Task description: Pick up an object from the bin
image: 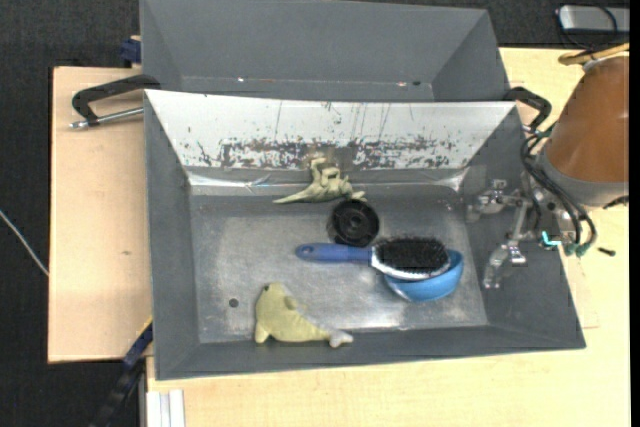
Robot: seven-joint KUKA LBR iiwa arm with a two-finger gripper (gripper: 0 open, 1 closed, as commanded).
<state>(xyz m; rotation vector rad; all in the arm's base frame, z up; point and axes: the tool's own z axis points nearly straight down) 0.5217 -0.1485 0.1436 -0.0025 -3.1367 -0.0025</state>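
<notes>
My gripper [497, 231] hangs over the bin's right sloping wall with its two metal fingers spread open and nothing between them. Nearest to it, just to the left, a blue hairbrush [408, 267] with black bristles lies with its head on a blue bowl, its handle pointing left. A round black thing [353, 220] sits just behind the handle. The fingers touch none of these.
A pale green toy dinosaur [322, 183] rests against the back wall. A yellowish plush sea animal [287, 319] lies near the front left. The arm with its orange cover and cables enters from the right.
</notes>
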